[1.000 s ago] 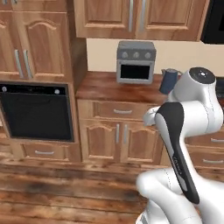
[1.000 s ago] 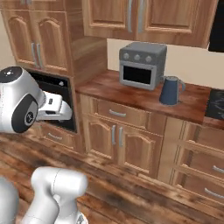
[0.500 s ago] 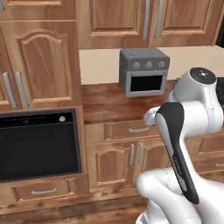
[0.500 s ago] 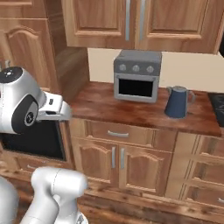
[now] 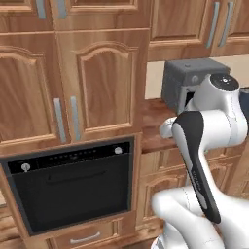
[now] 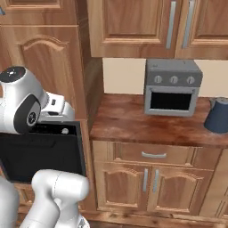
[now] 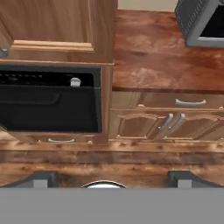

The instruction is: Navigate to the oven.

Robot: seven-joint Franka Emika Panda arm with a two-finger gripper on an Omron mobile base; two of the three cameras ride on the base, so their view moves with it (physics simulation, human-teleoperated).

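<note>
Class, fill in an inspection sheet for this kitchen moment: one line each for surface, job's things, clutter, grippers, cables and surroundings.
Surface: brown wooden countertop, bare in front of the toaster oven.
Job's things: large black built-in oven with dark glass door, door closed, silver knobs at both ends of its control strip, framed by wood cabinetry.
Clutter: small grey countertop toaster oven with three knobs at the back of the countertop; dark blue kettle to its right.
Grippers: gripper, jaws spread, holding nothing, over the wood plank floor.
Cables: nothing seen.
Surroundings: wooden upper cabinets with silver handles; drawer and doors below the countertop.
</note>
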